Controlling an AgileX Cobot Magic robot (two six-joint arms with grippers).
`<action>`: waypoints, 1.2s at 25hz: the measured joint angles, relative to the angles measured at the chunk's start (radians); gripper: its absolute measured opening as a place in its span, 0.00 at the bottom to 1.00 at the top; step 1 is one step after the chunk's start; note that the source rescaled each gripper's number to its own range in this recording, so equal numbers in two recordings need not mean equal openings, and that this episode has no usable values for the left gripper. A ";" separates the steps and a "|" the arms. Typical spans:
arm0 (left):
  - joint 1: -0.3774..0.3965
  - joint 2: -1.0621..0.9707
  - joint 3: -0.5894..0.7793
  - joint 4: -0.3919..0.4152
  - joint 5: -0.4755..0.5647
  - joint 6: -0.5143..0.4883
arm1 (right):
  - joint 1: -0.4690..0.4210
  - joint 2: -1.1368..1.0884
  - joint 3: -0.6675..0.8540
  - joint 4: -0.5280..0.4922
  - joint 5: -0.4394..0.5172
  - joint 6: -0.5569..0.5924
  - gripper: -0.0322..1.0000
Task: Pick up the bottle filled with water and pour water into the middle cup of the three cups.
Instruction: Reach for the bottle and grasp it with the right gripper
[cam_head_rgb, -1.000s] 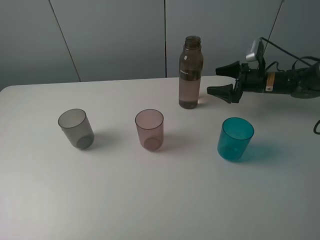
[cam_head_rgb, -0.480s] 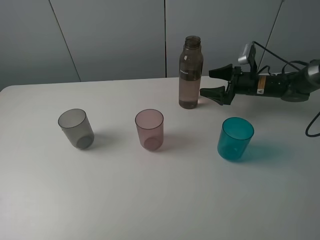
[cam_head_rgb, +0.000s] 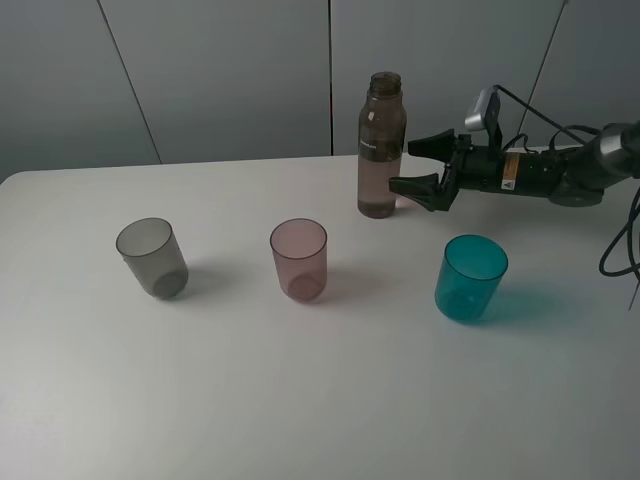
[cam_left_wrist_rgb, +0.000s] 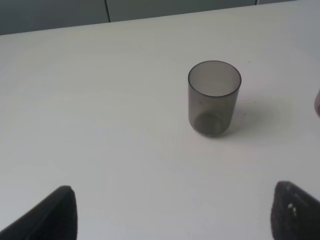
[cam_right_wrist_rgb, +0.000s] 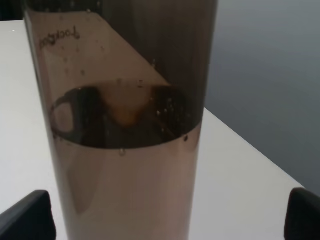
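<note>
The right gripper (cam_head_rgb: 404, 166) is opened wide just beside the bottle (cam_head_rgb: 381, 145), perhaps not touching it. The bottle stands upright on the table (cam_head_rgb: 300, 400), behind the middle cup (cam_head_rgb: 299, 259).

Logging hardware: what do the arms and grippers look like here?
The right arm is black and tubular, with a yellow-orange label, a silver camera on top and loose black cables. The right gripper has two black tapered fingers. Of the left gripper only two black fingertips show.
</note>
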 joint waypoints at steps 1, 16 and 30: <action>0.000 0.000 0.000 0.000 0.000 0.000 | 0.004 0.009 -0.005 0.002 0.000 0.000 1.00; 0.000 0.000 0.000 0.000 0.000 -0.002 | 0.056 0.090 -0.084 0.054 -0.004 0.002 1.00; 0.000 0.000 0.000 0.000 0.000 -0.002 | 0.095 0.101 -0.109 0.075 0.000 0.004 1.00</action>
